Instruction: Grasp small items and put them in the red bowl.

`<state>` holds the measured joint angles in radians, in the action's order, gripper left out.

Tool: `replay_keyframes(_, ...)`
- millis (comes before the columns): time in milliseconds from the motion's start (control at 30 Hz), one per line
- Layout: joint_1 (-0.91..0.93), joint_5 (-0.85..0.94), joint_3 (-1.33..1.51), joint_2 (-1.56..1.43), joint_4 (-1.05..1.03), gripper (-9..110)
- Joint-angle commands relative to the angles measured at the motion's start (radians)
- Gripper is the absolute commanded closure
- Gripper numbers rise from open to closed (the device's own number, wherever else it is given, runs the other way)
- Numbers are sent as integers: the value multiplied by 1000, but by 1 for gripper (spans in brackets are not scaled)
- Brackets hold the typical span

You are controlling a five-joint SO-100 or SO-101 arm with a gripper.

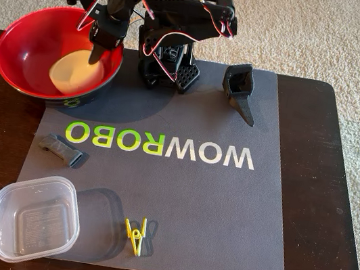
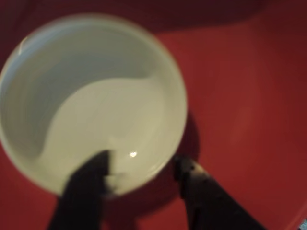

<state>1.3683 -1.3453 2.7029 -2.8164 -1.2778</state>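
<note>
Red bowl [image 1: 27, 42], fixed view: large, round, glossy red inside, dark outside with a green mark low on its near wall; it stands at the far left corner of a grey mat [image 1: 223, 210] printed WOWROBO, the mat lying on a dark wooden table [image 1: 341, 201]. Small white bowl [image 1: 74, 70] sits inside it, tipped toward the right wall, mouth facing up and left. Black arm [image 1: 179, 11] is based at the mat's far edge and reaches left over the rim; gripper [image 1: 99, 54] hangs inside the red bowl at the white bowl's upper edge.
Black scoop-shaped part [image 1: 240, 90]: right of the arm base, long axis running toward the near right, pointed tip nearest the camera, open cup end away.
Dark grey clip [image 1: 62, 149]: left part of the mat, long axis running left to right, slightly down to the right.
Yellow clothespin [image 1: 136, 235]: near edge of the mat, long axis roughly near to far.
Clear square tub [image 1: 35, 218]: near left corner, mouth up, overhanging the mat's edge, well apart from the red bowl.

Wrist view: white bowl [image 2: 91, 100] fills the upper left, blurred, lying on the red inside [image 2: 240, 96]. Gripper [image 2: 144, 165] fingers are spread, one [image 2: 88, 187] inside the white rim, the other [image 2: 196, 187] outside it; whether they touch the rim cannot be told
</note>
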Motion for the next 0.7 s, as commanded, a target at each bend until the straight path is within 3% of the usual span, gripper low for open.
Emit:
replay_keyframes(0, -72, 43, -207, 173, -71, 72)
replay_keyframes(267, -318, 256, -755, 488, -359, 71)
replay_keyframes(467, -532, 439, -1117, 816, -364, 71)
replay_keyframes(667, -600, 468, -1555, 1307, -360, 68)
